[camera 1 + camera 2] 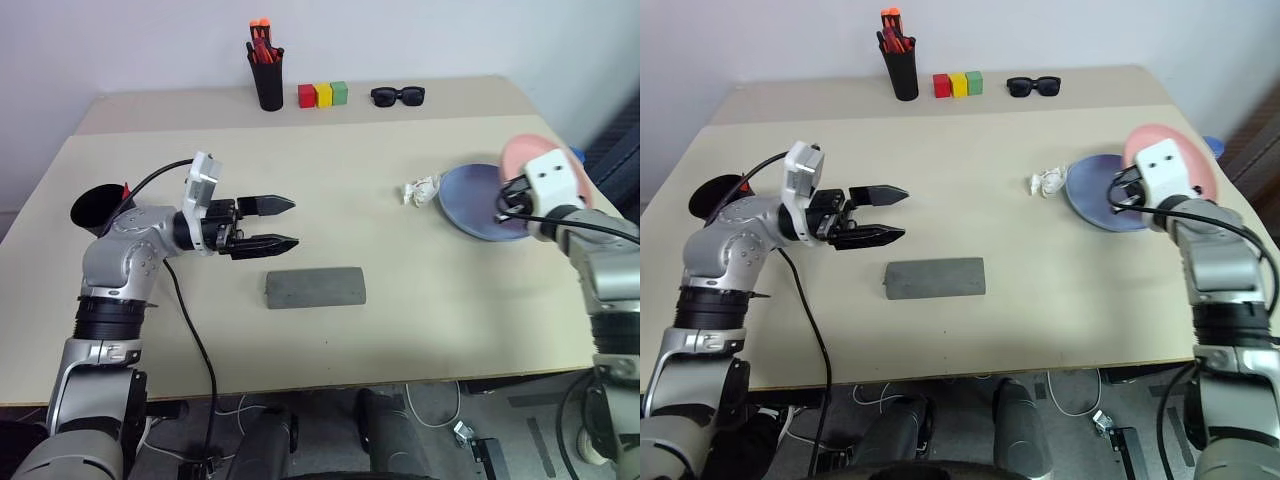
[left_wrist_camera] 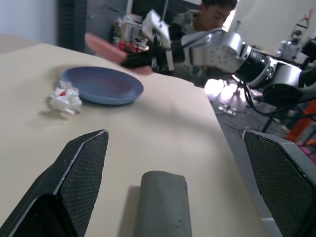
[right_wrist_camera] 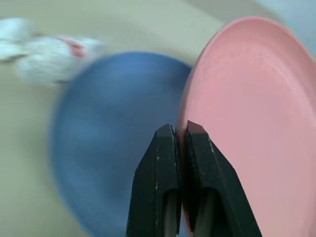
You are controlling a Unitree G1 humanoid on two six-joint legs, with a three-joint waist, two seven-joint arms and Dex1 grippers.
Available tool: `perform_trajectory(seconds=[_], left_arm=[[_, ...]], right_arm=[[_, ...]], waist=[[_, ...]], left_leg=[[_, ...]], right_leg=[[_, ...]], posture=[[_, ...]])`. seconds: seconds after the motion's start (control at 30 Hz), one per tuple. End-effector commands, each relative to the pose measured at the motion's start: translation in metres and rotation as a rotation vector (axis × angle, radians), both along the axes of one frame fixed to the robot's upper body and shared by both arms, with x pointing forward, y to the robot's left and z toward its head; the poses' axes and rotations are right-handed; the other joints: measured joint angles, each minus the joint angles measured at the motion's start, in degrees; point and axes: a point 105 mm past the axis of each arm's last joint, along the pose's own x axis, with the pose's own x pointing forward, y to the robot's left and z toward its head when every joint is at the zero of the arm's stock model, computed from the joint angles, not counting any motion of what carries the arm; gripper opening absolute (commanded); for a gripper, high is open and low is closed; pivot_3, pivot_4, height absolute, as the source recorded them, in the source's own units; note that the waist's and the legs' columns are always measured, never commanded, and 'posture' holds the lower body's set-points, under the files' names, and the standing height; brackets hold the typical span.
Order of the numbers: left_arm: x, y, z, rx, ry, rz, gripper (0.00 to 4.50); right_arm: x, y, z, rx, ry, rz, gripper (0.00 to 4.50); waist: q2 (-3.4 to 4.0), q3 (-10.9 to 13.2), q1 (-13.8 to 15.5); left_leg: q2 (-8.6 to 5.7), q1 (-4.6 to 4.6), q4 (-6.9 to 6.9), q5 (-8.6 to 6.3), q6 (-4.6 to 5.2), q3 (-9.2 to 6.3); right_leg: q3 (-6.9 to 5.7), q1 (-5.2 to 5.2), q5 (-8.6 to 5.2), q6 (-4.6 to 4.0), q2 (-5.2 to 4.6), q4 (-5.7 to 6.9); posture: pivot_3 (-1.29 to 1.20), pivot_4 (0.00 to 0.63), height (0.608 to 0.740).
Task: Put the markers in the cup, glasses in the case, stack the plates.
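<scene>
Grey case [image 1: 315, 288] near table's front edge; left jaws wide, right jaws pinching pink plate [image 3: 256, 113] rim.

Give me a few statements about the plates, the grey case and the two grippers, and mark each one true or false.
1. The right gripper is shut on the rim of the pink plate. True.
2. The left gripper is shut on the grey case. False: its fingers are spread open above the table, and the case lies on the table untouched.
3. The grey case is closed. True.
4. The pink plate lies flat inside the blue plate. False: it is held tilted over the blue plate's far edge, not yet stacked.
5. A crumpled white wrapper lies beside the blue plate. True.
</scene>
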Motion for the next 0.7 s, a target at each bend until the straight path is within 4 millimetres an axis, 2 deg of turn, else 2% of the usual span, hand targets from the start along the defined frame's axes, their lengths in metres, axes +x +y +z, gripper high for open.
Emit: perform_trajectory(seconds=[0.03,0.17,0.2,0.23,0.3,0.37,0.47,0.6,0.7], left_arm=[[-0.006,0.004,0.013,-0.016,-0.055,0.022,4.50],[-0.009,0.005,0.014,-0.022,-0.056,0.045,4.50],[-0.010,0.006,0.014,-0.022,-0.053,0.050,4.50],[-0.010,0.006,0.014,-0.020,-0.054,0.053,4.50],[-0.010,0.007,0.014,-0.019,-0.052,0.057,4.50],[-0.010,0.007,0.015,-0.019,-0.049,0.058,4.50],[-0.010,0.006,0.015,-0.019,-0.044,0.056,4.50],[-0.009,0.004,0.016,-0.022,-0.043,0.055,4.50],[-0.008,0.002,0.016,-0.023,-0.048,0.050,4.50]], right_arm=[[0.008,0.002,0.009,-0.033,-0.027,0.024,0.04],[0.011,0.021,0.000,0.071,0.000,0.112,0.04],[0.011,0.028,0.001,0.097,-0.001,0.146,0.68],[0.010,0.035,0.003,0.122,-0.003,0.179,0.99],[0.010,0.043,0.005,0.121,-0.004,0.212,1.88],[0.010,0.044,0.005,0.116,-0.001,0.217,3.01],[0.010,0.043,0.008,0.095,-0.010,0.214,4.45],[0.012,0.059,0.024,0.143,-0.094,0.271,4.45],[0.016,0.068,0.019,0.106,-0.097,0.279,4.45]], waist=[[0.00,0.0,0.4],[0.00,0.0,0.8],[0.00,0.0,0.8],[0.00,0.0,0.8],[0.00,0.0,0.8],[0.00,0.0,0.8],[0.00,0.0,1.0],[0.01,0.0,0.9],[0.00,0.0,0.7]], left_leg=[[0.00,-0.01,0.00,0.00,0.00,0.00],[0.00,0.01,0.00,0.00,0.00,0.00],[0.01,0.02,0.00,0.00,-0.01,0.00],[0.02,0.02,0.00,0.00,-0.01,0.00],[0.02,0.02,0.00,0.00,-0.01,0.00],[0.01,0.02,0.00,0.00,-0.01,0.00],[0.01,0.02,0.00,0.01,-0.01,0.00],[0.01,0.02,0.01,0.01,-0.01,0.00],[0.03,0.05,0.00,0.01,-0.01,0.01]], right_leg=[[0.00,-0.01,0.00,0.00,0.00,-0.01],[0.00,0.00,0.01,0.00,0.01,-0.02],[0.00,0.00,0.01,0.00,0.02,-0.01],[0.00,0.00,0.01,0.00,0.04,-0.01],[0.00,0.00,0.01,0.00,0.04,-0.01],[0.00,0.00,0.01,0.00,0.03,-0.01],[0.00,0.01,0.01,0.00,0.04,0.00],[0.00,0.00,0.01,0.00,0.03,0.00],[0.00,0.00,0.01,-0.01,0.05,0.00]], posture=[[0.00,0.150,0.740],[0.00,0.150,0.740],[0.00,0.150,0.740],[0.00,0.150,0.740],[0.00,0.150,0.740],[0.00,0.150,0.740],[0.00,0.150,0.740],[0.00,0.150,0.740],[0.00,0.150,0.740]])
